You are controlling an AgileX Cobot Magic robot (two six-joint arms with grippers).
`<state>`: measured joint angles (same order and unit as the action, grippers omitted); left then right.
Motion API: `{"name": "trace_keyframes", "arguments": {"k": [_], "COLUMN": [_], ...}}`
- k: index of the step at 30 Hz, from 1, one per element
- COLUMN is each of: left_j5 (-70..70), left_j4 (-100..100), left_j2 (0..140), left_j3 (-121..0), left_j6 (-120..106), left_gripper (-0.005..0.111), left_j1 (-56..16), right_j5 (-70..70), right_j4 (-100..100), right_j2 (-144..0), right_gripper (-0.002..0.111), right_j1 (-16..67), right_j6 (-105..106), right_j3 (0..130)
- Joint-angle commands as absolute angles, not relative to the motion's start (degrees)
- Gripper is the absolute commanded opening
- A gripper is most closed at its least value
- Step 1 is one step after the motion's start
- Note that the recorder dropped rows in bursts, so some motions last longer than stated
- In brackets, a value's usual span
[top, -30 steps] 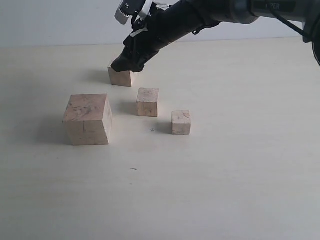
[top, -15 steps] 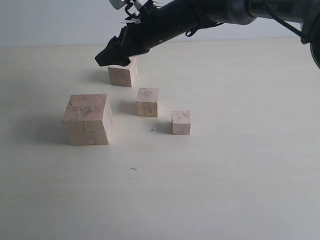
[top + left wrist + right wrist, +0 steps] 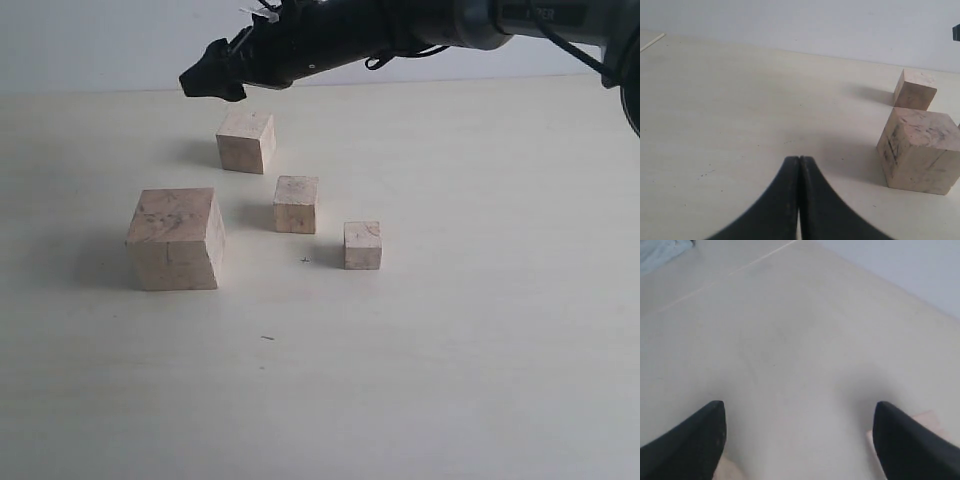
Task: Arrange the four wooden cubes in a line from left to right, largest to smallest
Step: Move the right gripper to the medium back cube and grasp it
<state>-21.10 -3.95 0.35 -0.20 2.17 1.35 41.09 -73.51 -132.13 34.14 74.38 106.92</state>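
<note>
I see my right claw point(image 3: 208, 82) in the air, jaws wide, with nothing in it. It hangs above the table point(image 3: 480, 350), at about 11 o'clock from the second cube point(image 3: 246, 140). Taking the third cube point(image 3: 296, 204) as centre, the second cube is at 11 o'clock, the largest cube point(image 3: 175, 238) at 8 o'clock and the smallest cube point(image 3: 363, 245) at 4 o'clock. No cubes touch. My left claw point(image 3: 799, 161) has its fingers pressed together, with nothing between them.
</note>
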Motion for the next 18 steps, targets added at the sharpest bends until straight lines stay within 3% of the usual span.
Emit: {"name": "trace_keyframes", "arguments": {"k": [1, 18], "left_j5": [-20.50, -20.50], "left_j4": [-4.11, -4.11], "left_j2": [0.00, 0.00], "left_j3": [0.00, 0.00], "left_j6": [2.14, 2.14], "left_gripper": [0.000, 0.000], "left_j1": [1.03, 1.03], "right_j5": [31.73, 24.14], "right_j4": [-73.46, -73.62], "right_j2": [-132.55, -139.85], "right_gripper": [0.075, 0.075], "right_j1": [33.97, 34.53], "right_j6": [81.81, 87.06], "right_j3": [107.23, 107.23]}}
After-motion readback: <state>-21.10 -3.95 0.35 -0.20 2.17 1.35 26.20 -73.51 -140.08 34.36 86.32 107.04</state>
